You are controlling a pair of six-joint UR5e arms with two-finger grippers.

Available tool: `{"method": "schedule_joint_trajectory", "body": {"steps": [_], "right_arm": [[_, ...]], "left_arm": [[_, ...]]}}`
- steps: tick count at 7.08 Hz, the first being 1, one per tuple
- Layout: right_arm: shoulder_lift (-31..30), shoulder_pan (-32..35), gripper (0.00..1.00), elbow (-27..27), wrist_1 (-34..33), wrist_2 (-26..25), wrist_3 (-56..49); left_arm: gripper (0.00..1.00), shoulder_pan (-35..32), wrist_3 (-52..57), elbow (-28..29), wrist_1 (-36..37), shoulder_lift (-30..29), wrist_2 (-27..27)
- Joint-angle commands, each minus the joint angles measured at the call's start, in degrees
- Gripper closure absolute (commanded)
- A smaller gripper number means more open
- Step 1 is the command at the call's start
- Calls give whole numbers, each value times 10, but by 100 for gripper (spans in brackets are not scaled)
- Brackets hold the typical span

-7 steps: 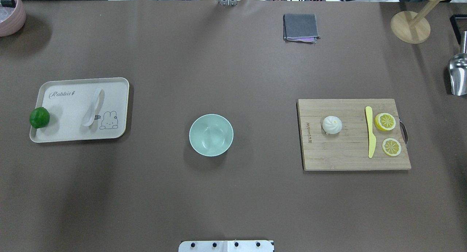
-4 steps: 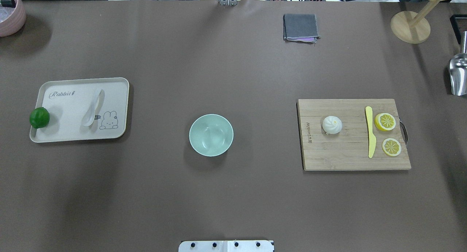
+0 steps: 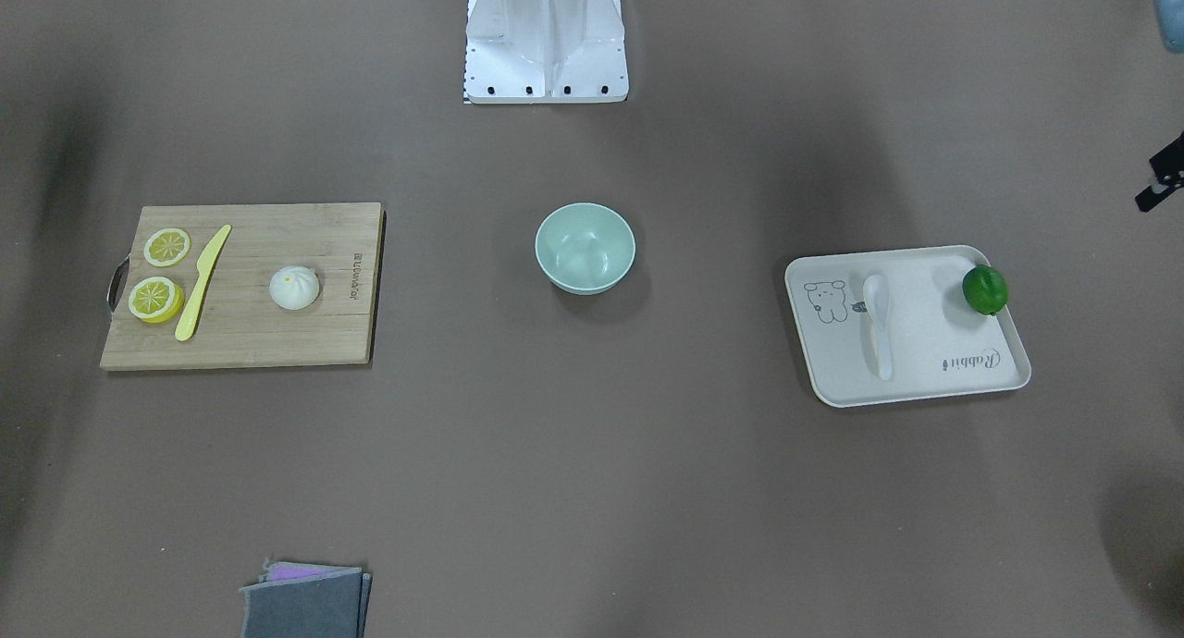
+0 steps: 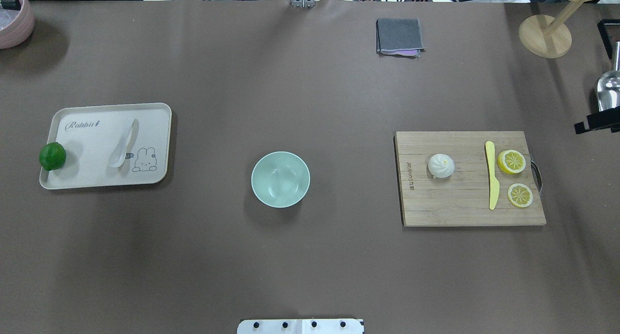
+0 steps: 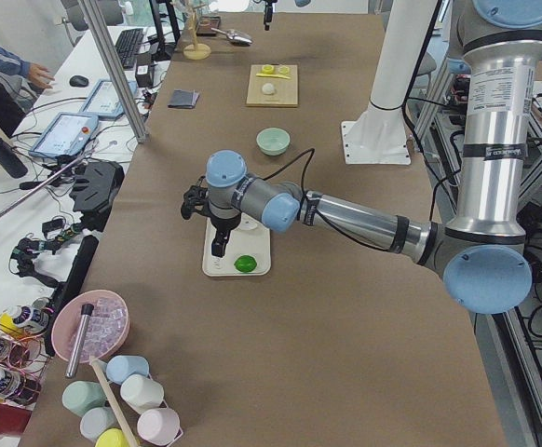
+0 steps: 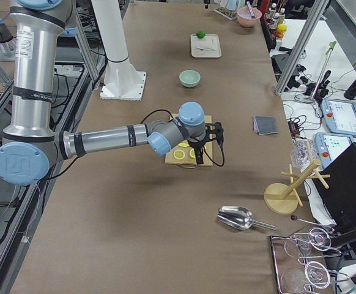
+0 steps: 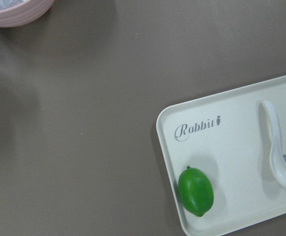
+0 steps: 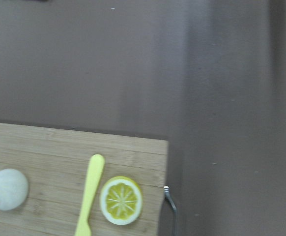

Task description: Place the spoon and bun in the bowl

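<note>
The white spoon lies on the cream tray at the left; it also shows in the left wrist view. The white bun sits on the wooden cutting board at the right and shows in the right wrist view. The mint-green bowl stands empty mid-table. Only a black part of my right gripper shows at the right edge, high over the table beyond the board. My left gripper hovers beside the tray. I cannot tell if either is open or shut.
A green lime sits on the tray's left rim. A yellow knife and two lemon slices lie on the board. A grey cloth, wooden stand, metal scoop and pink bowl stand along the far edge.
A black part of my right gripper has come into the overhead view at the right edge. The spoon, bun and bowl have not moved.
</note>
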Motion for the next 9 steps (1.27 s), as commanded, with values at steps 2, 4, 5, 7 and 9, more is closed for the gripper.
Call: {"method": "schedule_joint_trajectory", "body": {"steps": [2, 4, 5, 7, 9], "right_arm": [[56, -117, 2, 28, -2, -76, 112], [89, -192, 5, 37, -5, -142, 168], [97, -210, 6, 37, -7, -156, 172], [98, -212, 9, 38, -7, -157, 171], [98, -214, 9, 38, -7, -161, 172]], "left_arm": [[16, 143, -97, 69, -3, -98, 76], [23, 172, -98, 141, -6, -148, 78], [25, 182, -99, 187, -41, -169, 78], [29, 195, -121, 218, -79, -173, 77], [52, 214, -131, 216, -84, -172, 77]]}}
